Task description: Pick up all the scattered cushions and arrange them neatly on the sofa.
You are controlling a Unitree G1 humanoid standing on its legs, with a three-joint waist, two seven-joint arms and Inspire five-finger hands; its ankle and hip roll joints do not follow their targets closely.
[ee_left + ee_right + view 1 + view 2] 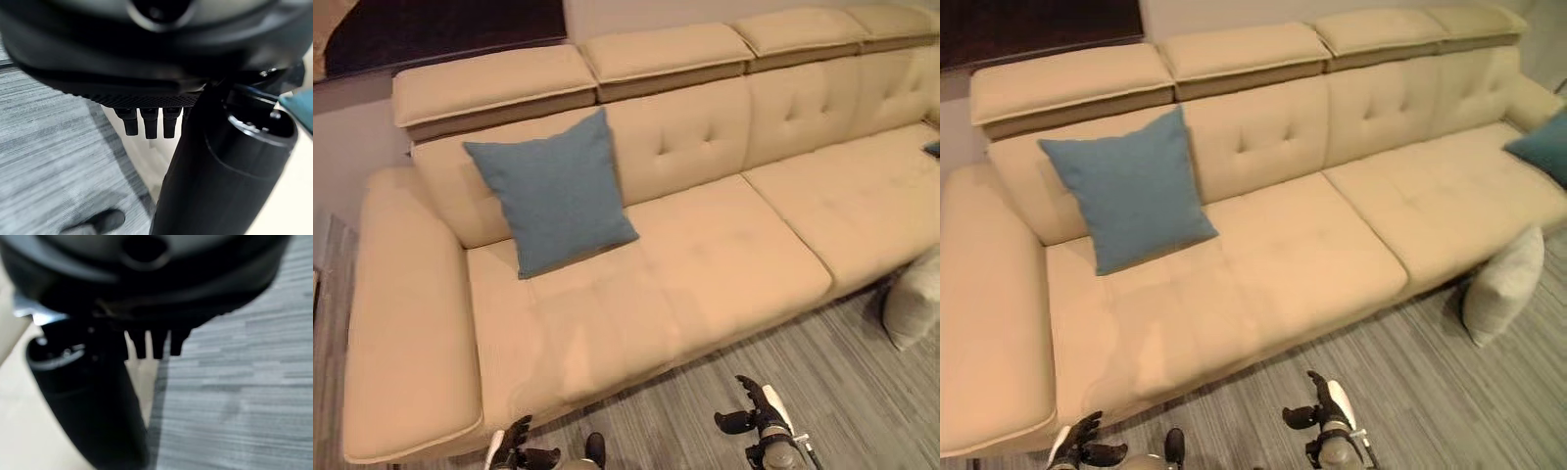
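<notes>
A blue cushion (553, 191) stands upright against the backrest on the left seat of the beige sofa (705, 264). A second blue cushion (1544, 145) lies at the sofa's far right end. On the floor, a pale grey cushion (1503, 286) leans against the sofa's front at the right. My left hand (514, 448) hangs low in front of the sofa's left seat, its fingers (149, 122) relaxed and empty. Above the floor before the left seat's right part, my right hand (759, 416) is open too and holds nothing.
Grey striped carpet (822, 392) runs along the sofa's front. The sofa's wide left armrest (401, 323) stands close to my left side. A dark panel (440, 29) is on the wall behind the sofa.
</notes>
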